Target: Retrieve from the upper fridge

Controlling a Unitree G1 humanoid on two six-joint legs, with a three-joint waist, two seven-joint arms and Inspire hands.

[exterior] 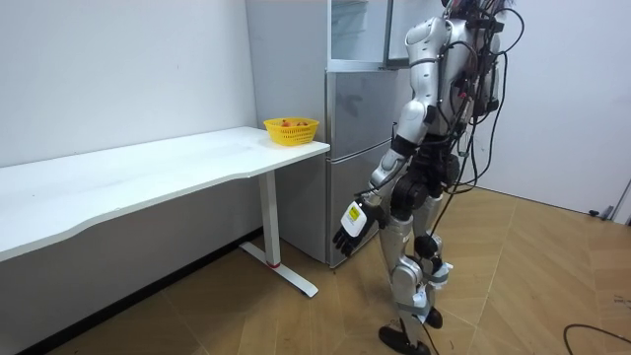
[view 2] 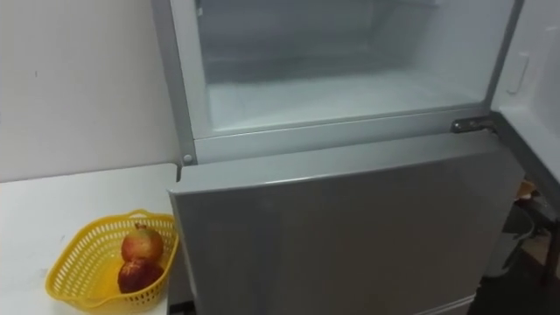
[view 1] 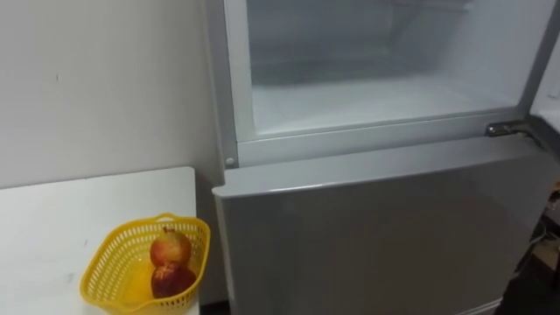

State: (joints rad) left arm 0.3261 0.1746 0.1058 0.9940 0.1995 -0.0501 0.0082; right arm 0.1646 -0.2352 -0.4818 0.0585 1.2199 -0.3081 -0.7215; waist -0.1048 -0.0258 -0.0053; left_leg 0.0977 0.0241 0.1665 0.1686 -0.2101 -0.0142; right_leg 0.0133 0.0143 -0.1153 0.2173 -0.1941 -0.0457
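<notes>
Fingers (exterior: 341,237) of the left hand (exterior: 353,221) hang loose and hold nothing, low by the robot's leg as it stands facing the fridge (exterior: 360,148). From across the room I get that, plus the basket (exterior: 292,130) at the end of the table (exterior: 148,173) beside the fridge, though its contents are too small to make out there. The eye views look into the upper compartment (view 1: 376,96), its door (view 2: 535,61) standing open and its floor apparently bare, and they show two red fruits (view 1: 171,248) in the basket. If those are the goods, I'd judge the fetching done and only shutting the door left.
</notes>
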